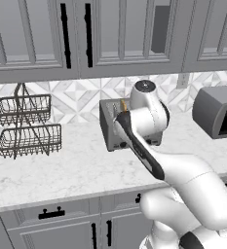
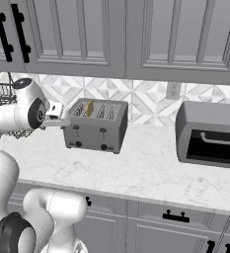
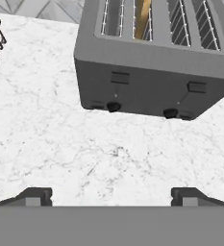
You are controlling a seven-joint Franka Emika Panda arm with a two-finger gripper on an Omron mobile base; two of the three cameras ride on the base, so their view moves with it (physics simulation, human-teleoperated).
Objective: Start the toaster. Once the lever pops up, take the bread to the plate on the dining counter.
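Fingers (image 3: 111,196) spread wide apart, nothing between them, the two dark tips (image 3: 35,196) hanging over bare white marble-look bench (image 3: 60,144) just short of the boxy grey metal four-slot toaster (image 3: 152,86). Open bench lies between the tips and the toaster's front face; no contact with it. Toaster front carries two small black levers (image 3: 119,78) side by side and two round knobs along its lower edge. The thin slice of bread with tan-yellow crust (image 3: 142,17) stands upright in the second slot from the left as the hand view has it, its top edge showing above the slot. In the right base view the hand sits just to the left of the toaster, level with its top. Black wire two-tier basket rack (image 1: 27,127) stands well off to the left, with free bench between. Larger dark grey oven-like appliance (image 2: 210,133) sits to the right, apart from the toaster. Patterned tile backsplash (image 2: 146,99) just behind; grey wall cabinets (image 2: 111,34) overhang above.
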